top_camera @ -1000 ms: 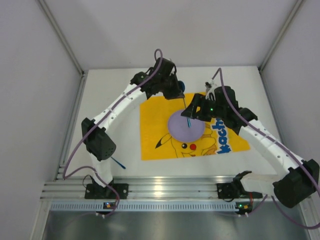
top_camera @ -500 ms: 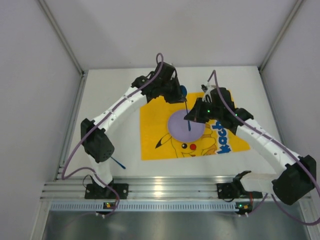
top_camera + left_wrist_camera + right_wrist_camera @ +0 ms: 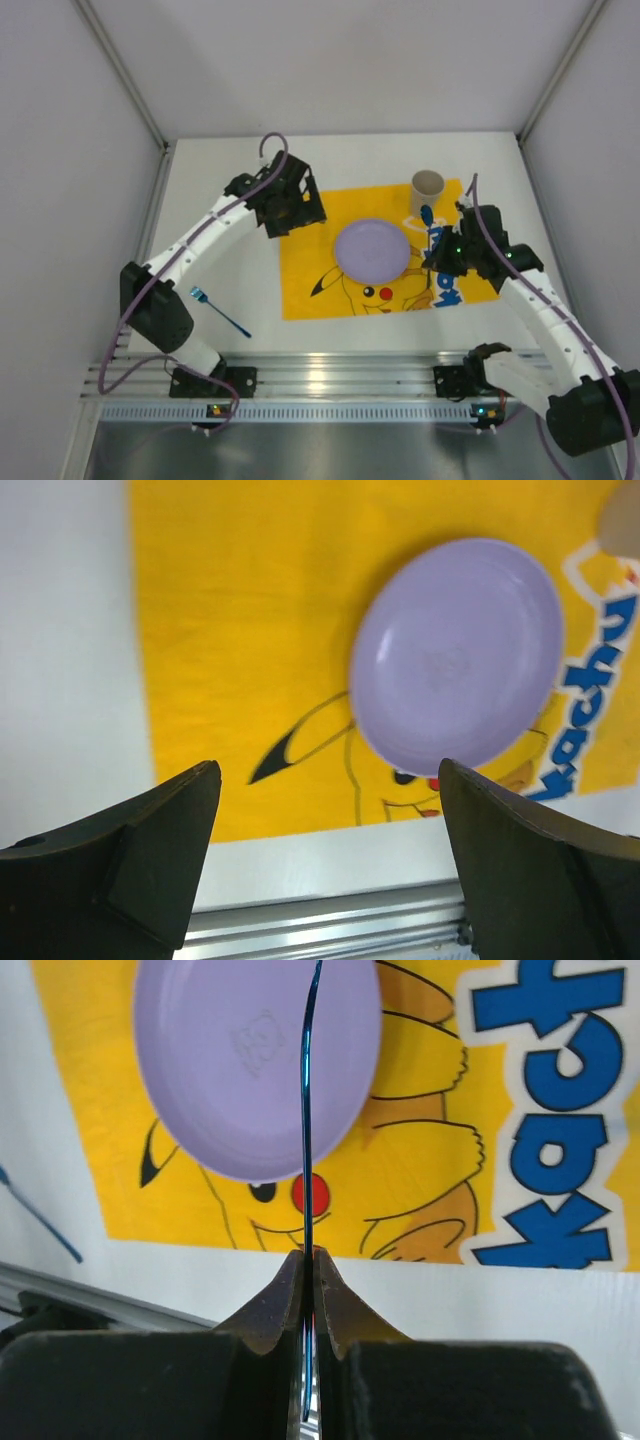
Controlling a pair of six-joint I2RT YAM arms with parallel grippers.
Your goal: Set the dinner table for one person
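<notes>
Two slim robot arms are bolted on black bases at the ribbed aluminium rail (image 3: 320, 378). The left arm (image 3: 205, 238) and right arm (image 3: 545, 310) look alike: white tube-shaped links joined by bulky matte black joint housings. A purple cable runs loosely along each arm from the rail outward, arching into a loop near the far end. Small green lights glow on the right arm's black wrist housing. Farthest from the rail, the fingers are matte black: broad wedges on the left gripper (image 3: 325, 770), narrow tapered tips on the right gripper (image 3: 308, 1255).

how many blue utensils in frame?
2. A fork lies on the table left of the yellow mat; a second utensil is pinched in the fingers of the right gripper, beside the purple plate.
</notes>
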